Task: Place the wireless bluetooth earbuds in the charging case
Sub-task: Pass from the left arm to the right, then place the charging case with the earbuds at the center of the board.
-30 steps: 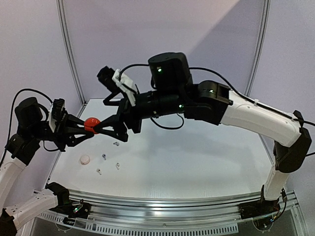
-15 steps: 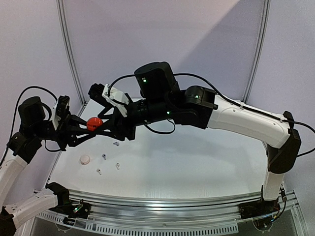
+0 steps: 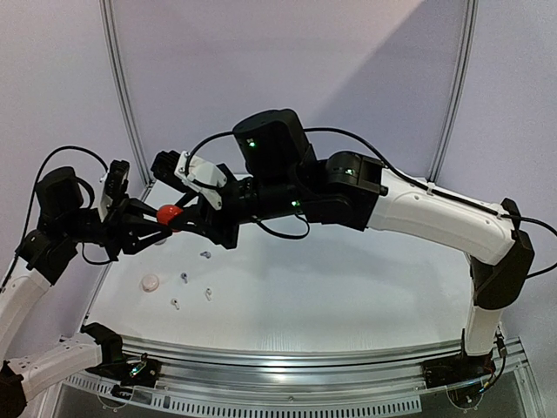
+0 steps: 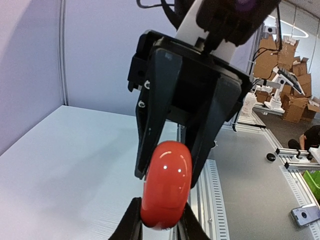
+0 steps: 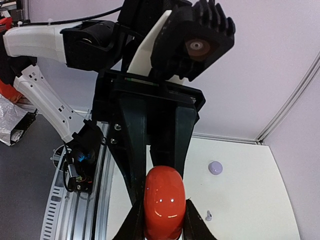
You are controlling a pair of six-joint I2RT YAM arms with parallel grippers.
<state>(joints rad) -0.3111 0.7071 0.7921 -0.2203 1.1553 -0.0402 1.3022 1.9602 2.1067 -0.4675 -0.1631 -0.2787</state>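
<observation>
- Up in the air, over the left side of the surface (image 3: 348, 287), a red case (image 3: 168, 213) hangs between the two arms.
- It is round, shiny and closed.
- From the left, the left tool (image 4: 160, 225) pinches the red case, with one finger on each side of it.
- From the right, the right tool (image 5: 164, 225) comes at the same case, head on to the left one.
- Its two fingers press on the sides of the red case too, so both tools hold it at once.
- From each wrist view, the other tool's black fingers (image 4: 152, 125) run along the case's far end.
- Down on the surface, well under the red case, lie four tiny earbuds (image 3: 184, 278).
- They are near each other but do not touch, and they look too small to tell their colors.
- None of them is in a case.
- Just left of the earbuds sits a pale round case (image 3: 150, 282), flat on the surface.
- Farther back on the surface, the right wrist view shows a small lilac round case (image 5: 215, 167), with one earbud lying near it.
</observation>
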